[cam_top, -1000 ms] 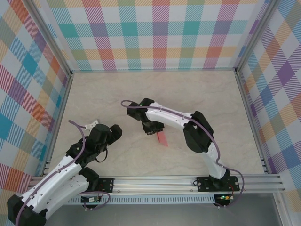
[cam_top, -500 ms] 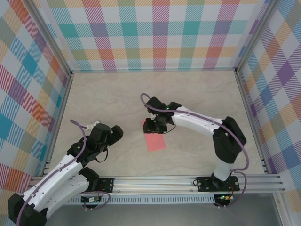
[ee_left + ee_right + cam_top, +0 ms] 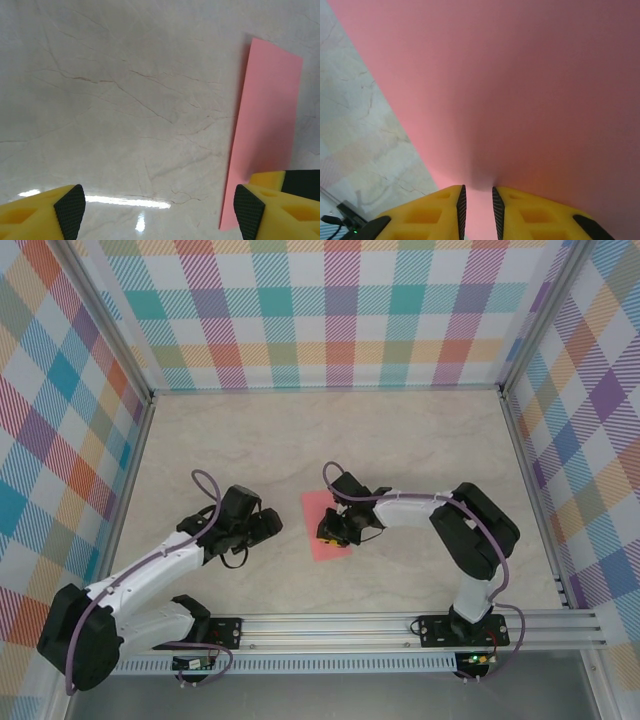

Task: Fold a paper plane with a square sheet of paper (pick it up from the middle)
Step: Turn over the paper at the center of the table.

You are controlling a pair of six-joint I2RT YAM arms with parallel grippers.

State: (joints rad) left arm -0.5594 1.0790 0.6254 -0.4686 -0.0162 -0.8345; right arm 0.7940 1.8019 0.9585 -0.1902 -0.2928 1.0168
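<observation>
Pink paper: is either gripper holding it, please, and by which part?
The right gripper is over the pink paper with its fingers apart, not holding it; the left gripper holds nothing.

I log the paper [image 3: 318, 510] as plain salmon-pink with no print; under the right wrist camera it shades to a darker rose [image 3: 520, 90]. The table [image 3: 420, 440] is cream marble with thin brown veins. The walls [image 3: 340, 320] carry a plaid of teal, orange, purple, yellow and pink on white. The left claw [image 3: 157, 205] and right claw [image 3: 477, 200] are yellow, with black pads [image 3: 70, 207]. I see both arms [image 3: 150, 575] white with black joints, purple cables [image 3: 205, 485], and a silver-grey rail [image 3: 340, 625].
</observation>
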